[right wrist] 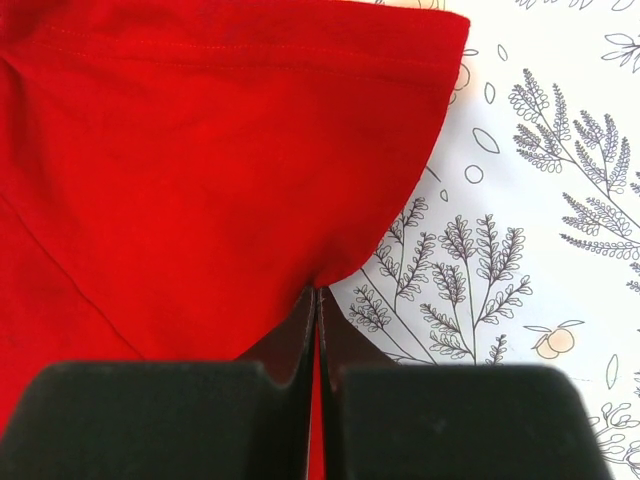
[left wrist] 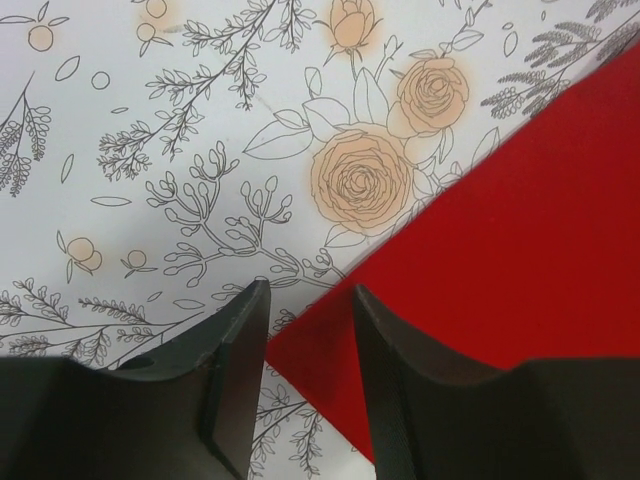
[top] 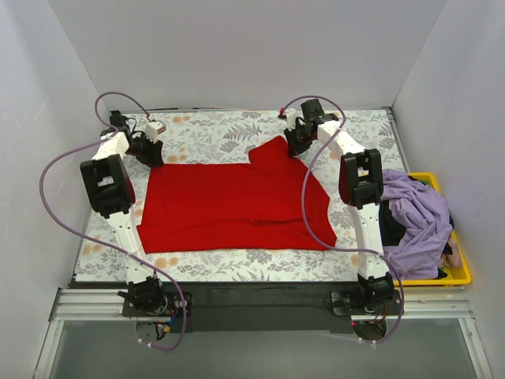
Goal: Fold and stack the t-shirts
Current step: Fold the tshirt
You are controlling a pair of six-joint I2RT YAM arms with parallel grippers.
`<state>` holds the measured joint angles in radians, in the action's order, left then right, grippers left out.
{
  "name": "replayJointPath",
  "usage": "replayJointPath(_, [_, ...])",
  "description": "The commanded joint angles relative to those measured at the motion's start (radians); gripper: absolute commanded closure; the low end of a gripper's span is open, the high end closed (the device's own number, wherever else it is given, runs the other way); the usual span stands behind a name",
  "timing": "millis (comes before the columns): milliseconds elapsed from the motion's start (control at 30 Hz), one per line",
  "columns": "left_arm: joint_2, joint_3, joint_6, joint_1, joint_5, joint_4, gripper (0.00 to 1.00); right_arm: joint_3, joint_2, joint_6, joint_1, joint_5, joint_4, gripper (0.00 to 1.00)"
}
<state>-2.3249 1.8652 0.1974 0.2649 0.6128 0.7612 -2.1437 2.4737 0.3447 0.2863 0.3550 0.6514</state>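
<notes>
A bright red t-shirt (top: 237,205) lies spread flat on the floral table cover, with one sleeve sticking up at the back right. At its back left corner is my left gripper (top: 150,155). In the left wrist view that gripper (left wrist: 308,300) has its jaws apart, and the corner of the red t-shirt (left wrist: 520,250) lies on the table between them. My right gripper (top: 297,147) is at the raised sleeve. In the right wrist view it (right wrist: 318,295) is shut, pinching the edge of the red t-shirt (right wrist: 200,180). A pale lilac t-shirt (top: 418,217) is heaped in the bin on the right.
The yellow plastic bin (top: 461,272) stands off the table's right edge, beside the right arm, with some dark cloth under the lilac shirt. White walls enclose the table at the left, back and right. The floral table cover (top: 213,130) shows behind the red shirt.
</notes>
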Motion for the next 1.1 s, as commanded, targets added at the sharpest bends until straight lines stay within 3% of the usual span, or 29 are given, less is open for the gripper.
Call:
replayJointPath(0, [0.004, -0.011, 0.063, 0.013, -0.031, 0.041, 0.64, 0.025, -0.033, 0.020, -0.002, 0.006, 0.011, 0.99])
replayJointPath(533, [-0.011, 0.025, 0.160, 0.033, -0.024, 0.155, 0.73, 0.041, -0.064, 0.027, -0.009, 0.019, 0.014, 0.99])
replayJointPath(833, [0.010, 0.026, 0.134, 0.033, 0.034, 0.115, 0.98, 0.010, -0.085, 0.043, -0.009, 0.039, 0.011, 0.99])
replayJointPath(1067, [0.096, -0.041, 0.100, 0.031, 0.082, 0.027, 1.00, 0.022, -0.134, 0.051, -0.016, 0.047, 0.013, 0.99])
